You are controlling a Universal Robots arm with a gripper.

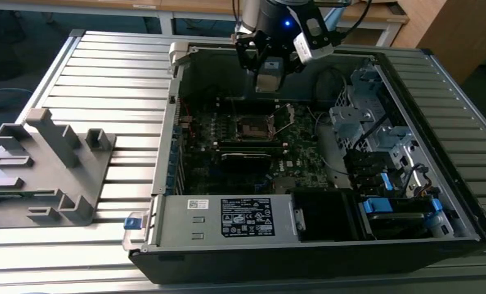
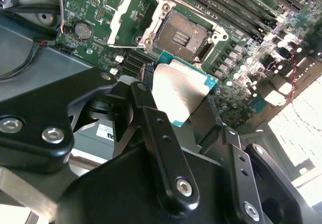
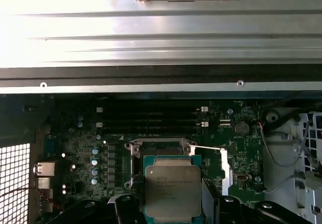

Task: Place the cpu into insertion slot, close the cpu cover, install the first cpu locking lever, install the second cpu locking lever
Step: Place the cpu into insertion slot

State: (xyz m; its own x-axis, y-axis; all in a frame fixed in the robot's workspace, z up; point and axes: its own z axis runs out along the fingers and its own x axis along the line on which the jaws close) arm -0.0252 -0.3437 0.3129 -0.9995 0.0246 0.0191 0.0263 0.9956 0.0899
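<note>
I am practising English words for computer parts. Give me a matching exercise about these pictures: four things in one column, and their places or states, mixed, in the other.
Things:
1. flat square cpu with a grey metal top
2. square, dark-centred insertion slot
3. thin silvery frame-shaped cpu cover
4. grey plastic stepped fixture

States:
A. swung open beside the slot
B. standing on the slatted metal table
C. clamped in the gripper
D. empty and uncovered

Pairs: 1-C, 2-D, 3-A, 4-B
</note>
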